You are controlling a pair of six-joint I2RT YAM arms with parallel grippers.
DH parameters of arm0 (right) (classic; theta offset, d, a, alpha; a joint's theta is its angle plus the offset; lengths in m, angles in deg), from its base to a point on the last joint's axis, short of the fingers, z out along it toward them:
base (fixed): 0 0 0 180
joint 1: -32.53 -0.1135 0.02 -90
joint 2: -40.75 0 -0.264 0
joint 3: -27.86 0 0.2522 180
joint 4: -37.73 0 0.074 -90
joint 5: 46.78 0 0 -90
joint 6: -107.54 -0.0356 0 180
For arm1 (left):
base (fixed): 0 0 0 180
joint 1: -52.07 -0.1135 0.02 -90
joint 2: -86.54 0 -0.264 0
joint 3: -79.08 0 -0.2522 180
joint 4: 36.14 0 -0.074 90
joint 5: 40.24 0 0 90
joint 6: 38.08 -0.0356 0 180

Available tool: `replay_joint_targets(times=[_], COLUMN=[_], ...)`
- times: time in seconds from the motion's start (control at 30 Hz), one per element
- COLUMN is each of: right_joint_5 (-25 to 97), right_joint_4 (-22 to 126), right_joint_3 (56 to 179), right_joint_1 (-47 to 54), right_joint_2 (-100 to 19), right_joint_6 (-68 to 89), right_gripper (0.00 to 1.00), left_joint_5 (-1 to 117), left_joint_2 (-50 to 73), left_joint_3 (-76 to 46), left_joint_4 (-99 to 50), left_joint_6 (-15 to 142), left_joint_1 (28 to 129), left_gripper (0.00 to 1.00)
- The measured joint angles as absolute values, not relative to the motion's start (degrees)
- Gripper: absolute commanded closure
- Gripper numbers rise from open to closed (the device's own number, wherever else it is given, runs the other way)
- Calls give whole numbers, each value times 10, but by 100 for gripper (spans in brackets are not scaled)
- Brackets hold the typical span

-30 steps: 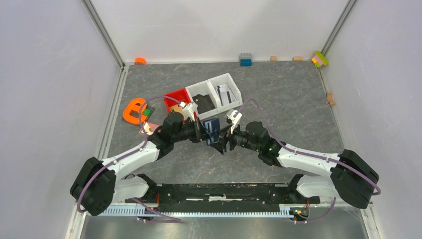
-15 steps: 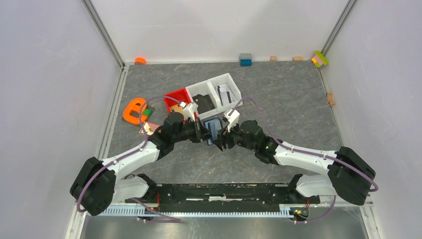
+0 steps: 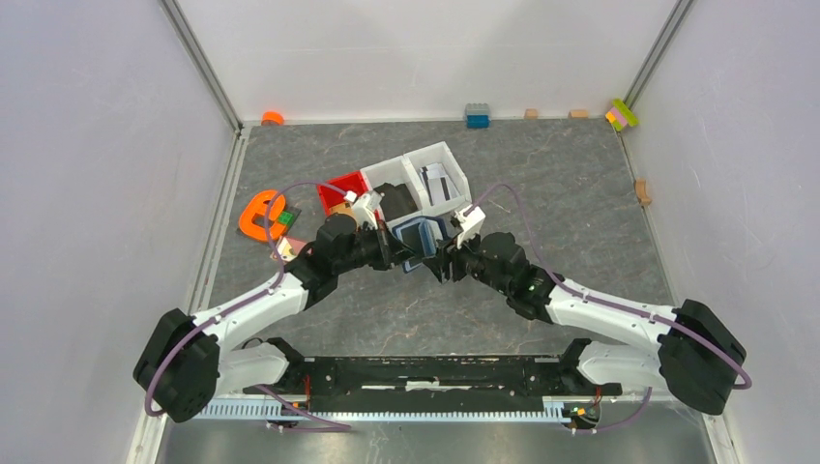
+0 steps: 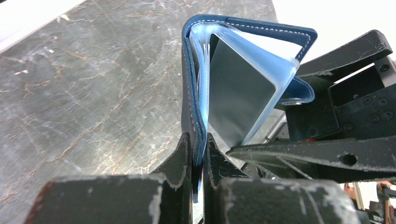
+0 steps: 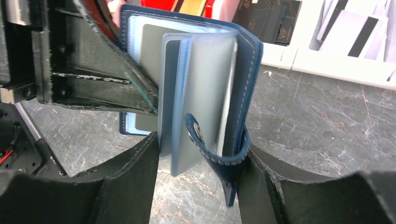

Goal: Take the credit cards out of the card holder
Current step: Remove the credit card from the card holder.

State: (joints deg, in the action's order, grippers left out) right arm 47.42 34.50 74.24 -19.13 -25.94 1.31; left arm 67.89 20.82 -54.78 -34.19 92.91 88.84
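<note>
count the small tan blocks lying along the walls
3 tan blocks: one at the far wall, another just to its right, the third by the right wall. The white bin could hide more.

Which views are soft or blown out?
Left wrist: left tool near the lens blurred, holder sharp, top-right corner blown white. Right wrist: sleeves close up look soft, cards in the bin behind crisper. Top: even light, no glare.

grey marbled table point(image 3: 580, 193) carries white bins point(image 3: 425, 151)
</note>
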Motion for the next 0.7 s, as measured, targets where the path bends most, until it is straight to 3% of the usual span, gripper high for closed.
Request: replay_joint_targets(times=[0.3, 0.53, 0.7], right_joint_5=[450, 344, 286], right_joint_4=[332, 273, 228], right_joint_3=[702, 684, 681], right_joint_1=[-110, -83, -82], right_joint_2=[-253, -256, -260], right_joint_6=[-22, -42, -51], right_gripper=[45, 50, 66], left_joint_5=[659, 664, 666], left_joint_2=[211, 212, 212], left_joint_3=[-547, -547, -547], left_joint_4=[-292, -282, -282], left_joint_6=[925, 925, 926], left_joint_1=[894, 894, 894], left_gripper=[98, 98, 98])
